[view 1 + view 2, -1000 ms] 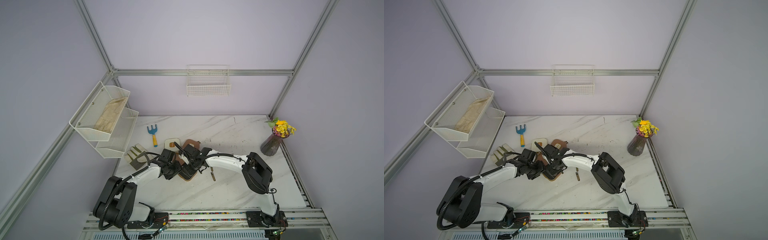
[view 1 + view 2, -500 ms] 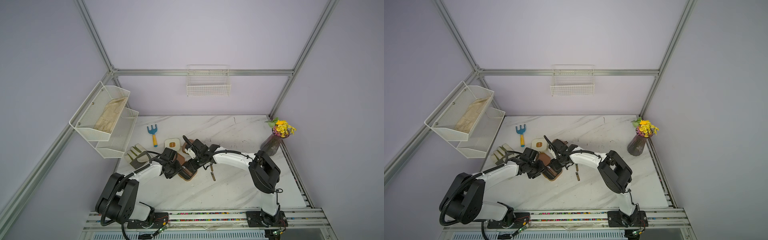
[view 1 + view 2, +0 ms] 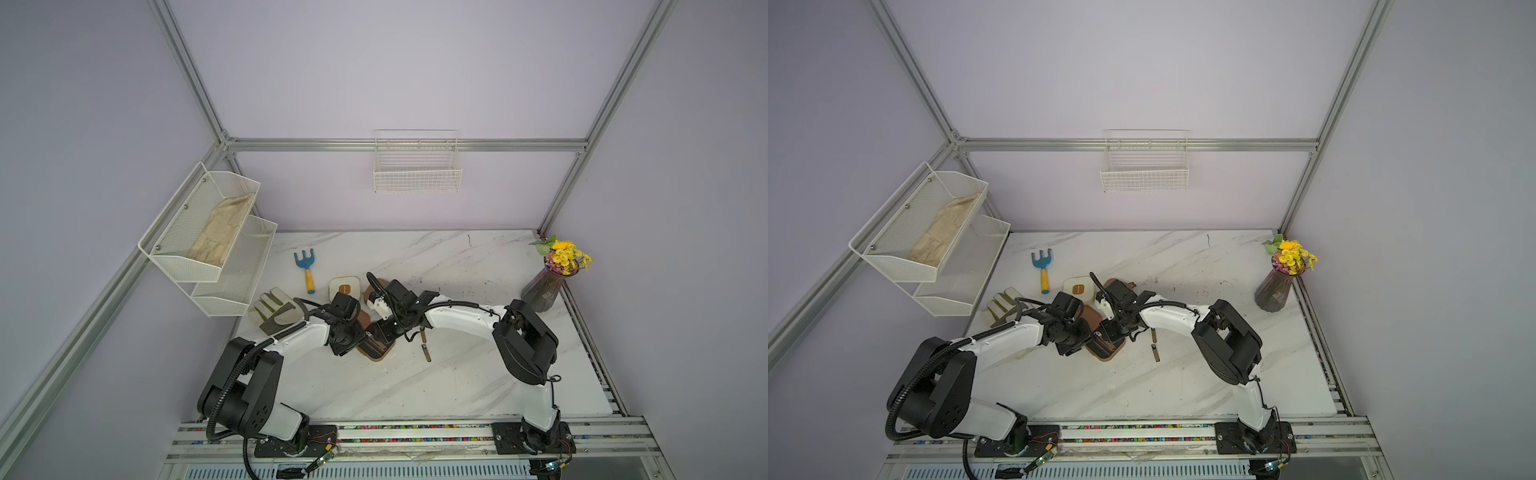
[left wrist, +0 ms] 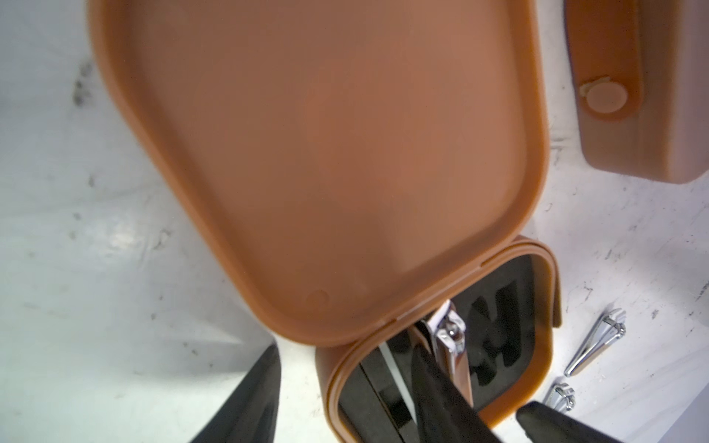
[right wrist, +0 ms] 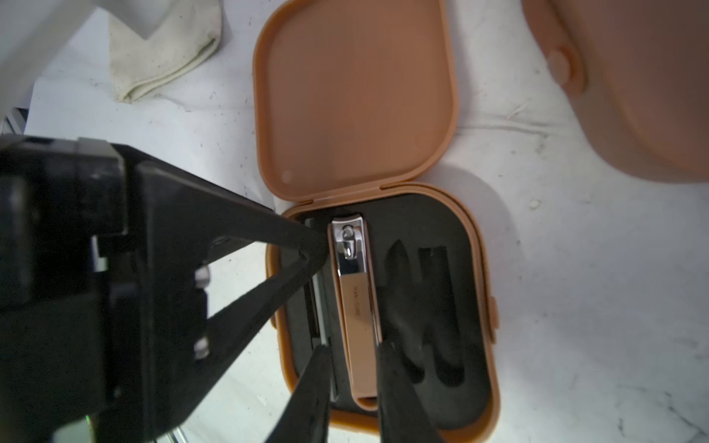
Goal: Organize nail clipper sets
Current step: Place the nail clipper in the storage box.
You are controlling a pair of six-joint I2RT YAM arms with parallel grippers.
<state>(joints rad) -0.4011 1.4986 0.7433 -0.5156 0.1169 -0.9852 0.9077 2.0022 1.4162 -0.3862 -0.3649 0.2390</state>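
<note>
The right end effector [image 5: 353, 347], grip unclear, was seen astride the clipper [image 5: 355, 291] for seating in the case [image 5: 483, 307]; straight withdrawal was judged next.

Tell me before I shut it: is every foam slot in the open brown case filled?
No, the open brown case holds a clipper beside two empty slots.

An open brown rounded-square plastic case [image 5: 484, 268] lies on the white marbled surface [image 5: 575, 307], its lid laid flat. A bronze-and-silver metal nail clipper [image 5: 358, 303] rests in its black foam lining [image 5: 414, 214]. The right hand [image 5: 355, 351] straddles the clipper's plain end, fingers parted. The left hand [image 5: 312, 249], fingertips apart, sits beside the clipper's silver head. A second brown case [image 5: 633, 96] and a piece of cream fabric [image 5: 161, 57] lie nearby.
</note>
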